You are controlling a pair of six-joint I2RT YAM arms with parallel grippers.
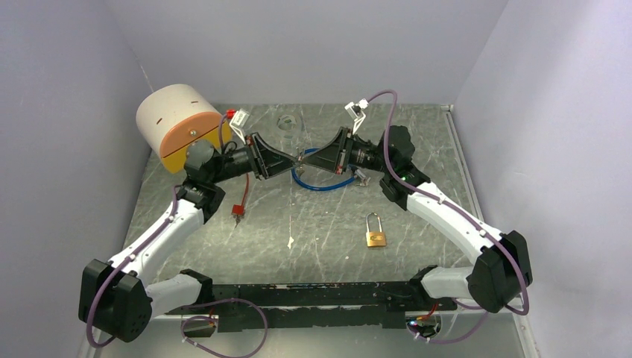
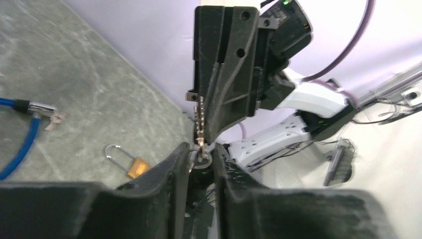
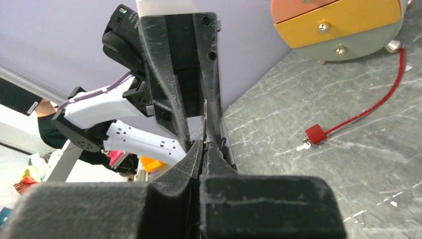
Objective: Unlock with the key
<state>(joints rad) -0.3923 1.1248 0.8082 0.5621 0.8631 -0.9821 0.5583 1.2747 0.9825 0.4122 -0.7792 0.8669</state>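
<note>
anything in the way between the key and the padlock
Nothing visible does. The key is up in the air, the padlock lies alone on the table, and the blue cable lies flat below the key, apart from the padlock.

key (image 2: 201,117) end partly hidden between left claw (image 2: 201,148) fingers, blue cable (image 2: 30,134) cut off at frame edge

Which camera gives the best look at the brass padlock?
Top external: the padlock lies in full, unobstructed view on the table. Left wrist shows it small, partly behind the left gripper. Right wrist doesn't show it.
</note>
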